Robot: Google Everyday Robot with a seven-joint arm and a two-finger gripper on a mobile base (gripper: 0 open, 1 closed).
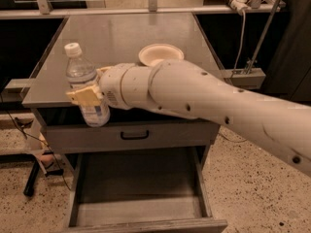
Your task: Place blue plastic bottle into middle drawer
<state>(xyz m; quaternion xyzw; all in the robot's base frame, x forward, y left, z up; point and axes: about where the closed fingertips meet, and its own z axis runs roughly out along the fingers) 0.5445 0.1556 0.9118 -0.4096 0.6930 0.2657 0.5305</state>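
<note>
The blue plastic bottle (86,86) is clear with a white cap and a white-blue label. It hangs upright in the air in front of the cabinet's front left edge. My gripper (90,94) is shut on the bottle's middle, its cream fingers (83,96) wrapped around the label. The large white arm reaches in from the right. The middle drawer (141,188) is pulled open below, grey with a flat floor, and nothing lies in it. The bottle is above and to the left of the drawer's opening.
A shallow cream bowl (160,54) sits on the grey cabinet top (121,33). A closed upper drawer front with a small black handle (134,135) lies above the open drawer. Cables and a rail stand at the right; speckled floor surrounds the cabinet.
</note>
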